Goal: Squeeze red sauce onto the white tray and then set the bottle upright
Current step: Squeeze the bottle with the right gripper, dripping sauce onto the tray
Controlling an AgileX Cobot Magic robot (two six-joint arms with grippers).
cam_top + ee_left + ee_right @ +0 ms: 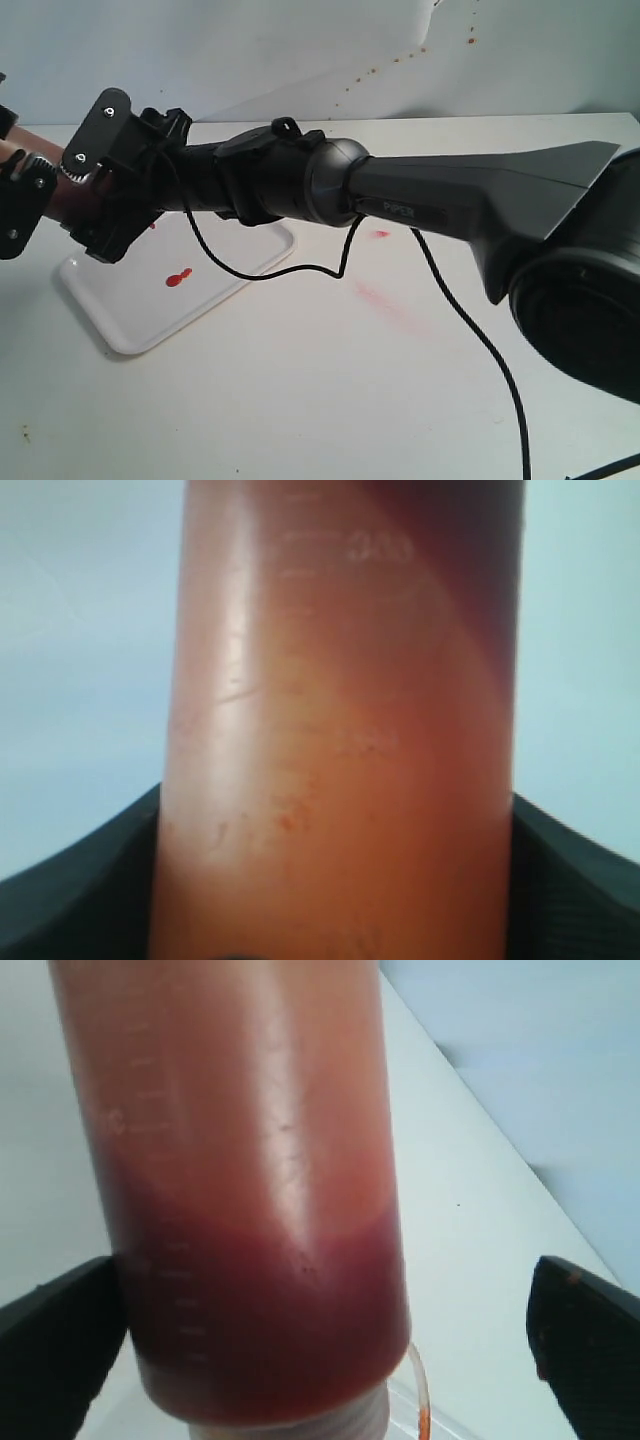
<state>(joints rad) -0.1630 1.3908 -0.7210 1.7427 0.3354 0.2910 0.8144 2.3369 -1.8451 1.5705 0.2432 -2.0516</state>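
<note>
the bottle [250, 1210] hangs over the ten o'clock edge of the white tray [130, 330], cap end lowest and sauce pooled there, so its long axis looks tipped. the left claw [20, 205] clamps its body, while the right claw [98, 188] gapes wide around it. uprighting likely falls to the left arm

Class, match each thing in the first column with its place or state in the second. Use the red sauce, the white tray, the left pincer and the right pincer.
Column one:
1. red sauce
2. white tray
3. left pincer
4. right pincer

Column two:
a. open, with one finger well clear of the bottle
b. lying flat on the table
c. a small blob and drop on the tray
d. closed on the bottle

Pairs: 1-c, 2-b, 3-d, 4-a.
</note>
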